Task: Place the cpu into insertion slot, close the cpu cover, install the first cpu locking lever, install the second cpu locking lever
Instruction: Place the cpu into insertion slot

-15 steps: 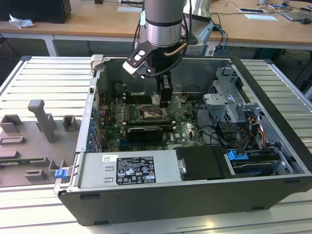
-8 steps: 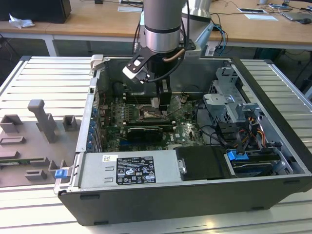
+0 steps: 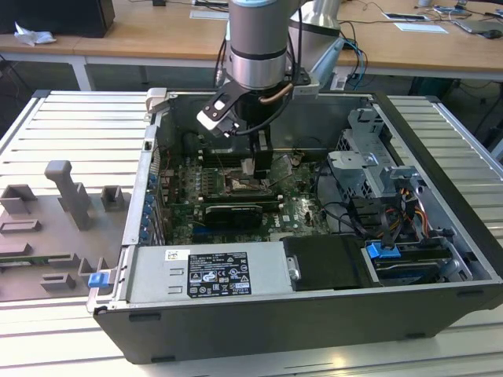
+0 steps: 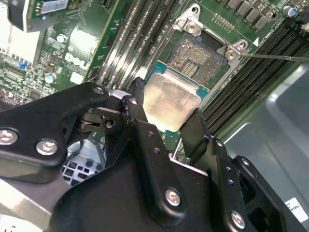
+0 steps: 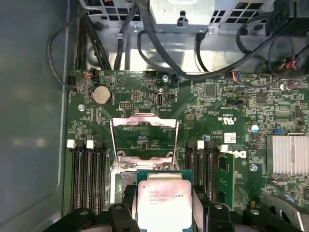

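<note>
Second wrist view gives the clearest look: the gripper has its jaws closed on the cpu, one black finger against each of two opposite edges. The pale metal top faces up. The chip hangs just above the insertion slot and covers only the near part of it, so the slot's dark pin field shows bare beyond. I judge it held, not seated.

In the first wrist view the cpu sits between the fingertips of the gripper, and the cpu cover stands raised on the far side of the slot, its cut-out middle showing green board behind. Long black memory slots flank the insertion slot on both sides.

Placing it well is a matter of squareness and a light touch — the chip's edges should run parallel to the slot's silver rim, and its corners should line up before it drops in. It should go down flat, not corner first, with no sideways push, since the contacts look fine and easily bent. The raised cover leaves room, but the fingers should stay off it.

From the exterior view the arm comes almost straight down into the open computer case, wrist vertical, with the gripper directly over the insertion slot.
</note>
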